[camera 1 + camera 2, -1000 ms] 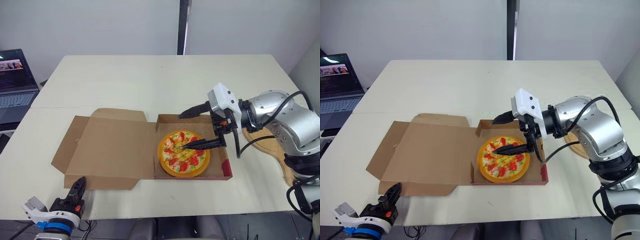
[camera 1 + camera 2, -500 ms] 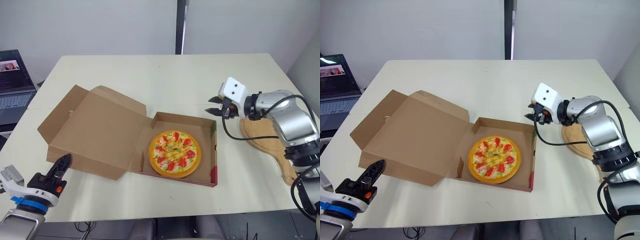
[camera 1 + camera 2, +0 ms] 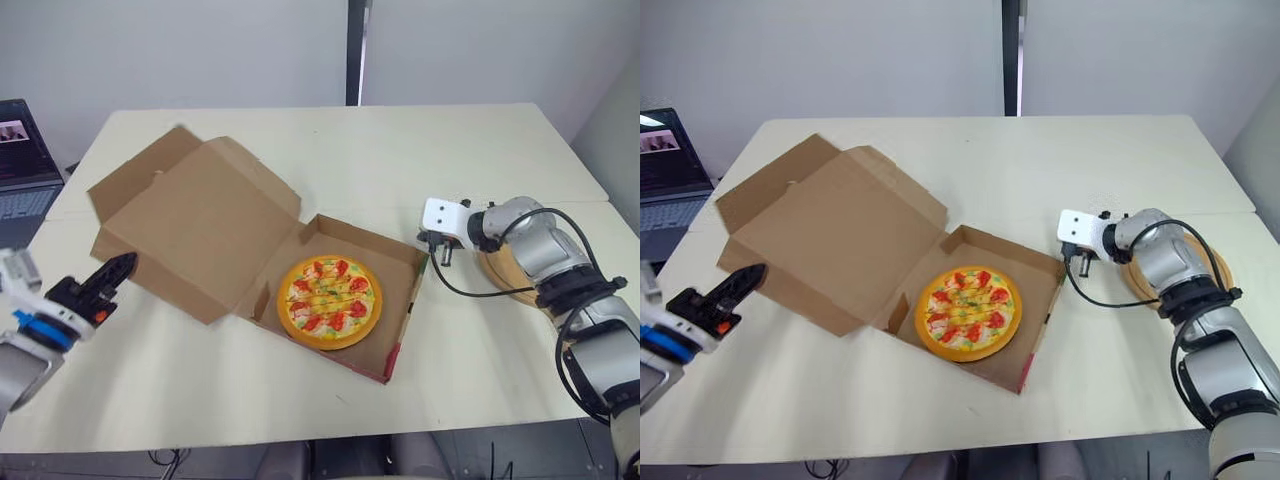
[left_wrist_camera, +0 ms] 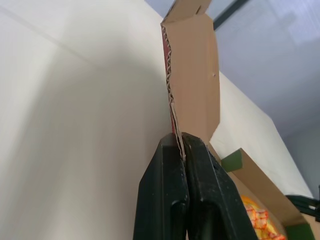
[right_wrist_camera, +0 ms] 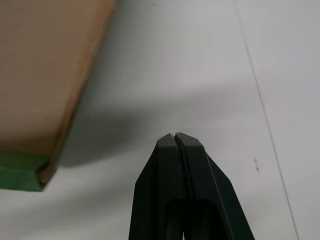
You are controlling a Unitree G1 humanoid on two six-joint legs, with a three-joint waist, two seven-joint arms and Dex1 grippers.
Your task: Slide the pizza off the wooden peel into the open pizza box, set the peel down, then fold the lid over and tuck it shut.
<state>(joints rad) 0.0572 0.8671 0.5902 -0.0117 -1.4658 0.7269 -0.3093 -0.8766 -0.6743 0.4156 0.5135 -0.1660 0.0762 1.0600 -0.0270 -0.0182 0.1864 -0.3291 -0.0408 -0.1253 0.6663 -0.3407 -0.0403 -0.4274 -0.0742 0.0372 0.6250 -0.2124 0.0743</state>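
Observation:
The pizza (image 3: 328, 302) lies flat in the tray of the cardboard box (image 3: 400, 330). The lid (image 3: 200, 230) stands raised at a slant on the box's left side. My left gripper (image 3: 122, 264) is shut, its tips against the lid's free edge; in the left wrist view the corrugated edge (image 4: 169, 85) runs down to the fingertips (image 4: 172, 145), and I cannot tell whether it is pinched. My right gripper (image 3: 440, 260) is shut on nothing, just above the table beside the box's right corner (image 5: 22, 175). The wooden peel (image 3: 1218, 268) lies on the table under the right arm.
A laptop (image 3: 20, 160) sits off the table's left side. The far half of the table (image 3: 380, 150) is bare but for the raised lid reaching over its left part. A seam (image 5: 260, 100) between two tabletops runs past the right gripper.
The right gripper has left the pizza, drawn back to the right of the box and shut. The lid has risen, the box has turned, and the left gripper has come up with the lid's edge.

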